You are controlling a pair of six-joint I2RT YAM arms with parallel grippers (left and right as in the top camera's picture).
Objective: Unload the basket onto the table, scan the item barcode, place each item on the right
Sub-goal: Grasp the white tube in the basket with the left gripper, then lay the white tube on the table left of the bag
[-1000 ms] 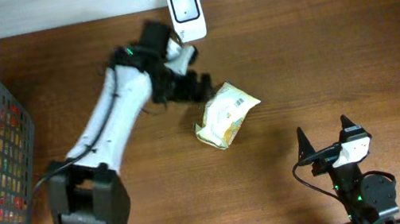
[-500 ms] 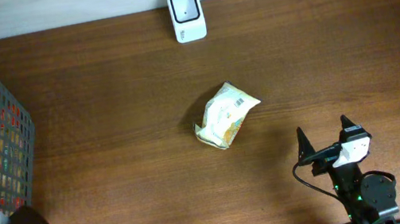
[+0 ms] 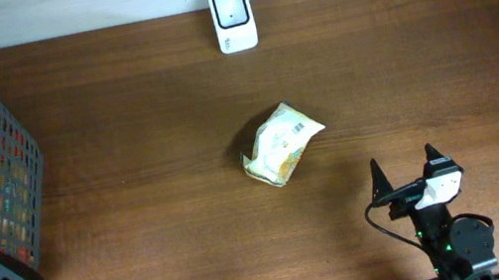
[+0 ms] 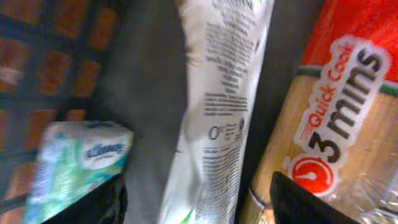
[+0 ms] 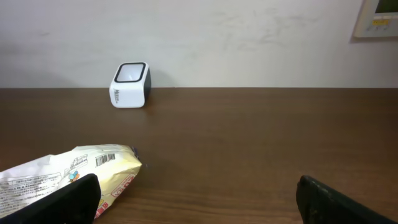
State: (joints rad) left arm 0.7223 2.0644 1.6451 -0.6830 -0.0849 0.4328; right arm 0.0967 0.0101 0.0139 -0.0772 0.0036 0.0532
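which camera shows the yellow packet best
Overhead: the whole packet lies unobstructed on the table. Right wrist catches only one end, cropped at the frame edge. Left wrist looks into the basket, missing it.

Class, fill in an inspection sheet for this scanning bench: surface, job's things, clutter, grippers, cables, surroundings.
Surface: brown wooden table.
Job's things: scanner at far edge; packet mid-table, barcode showing.
Clutter: basket at left holding tissues, white pack, red pack.
Grippers: left gripper open, inside basket; right gripper open, empty.
Cables: black lead by right arm.
Surroundings: pale wall, wall panel.
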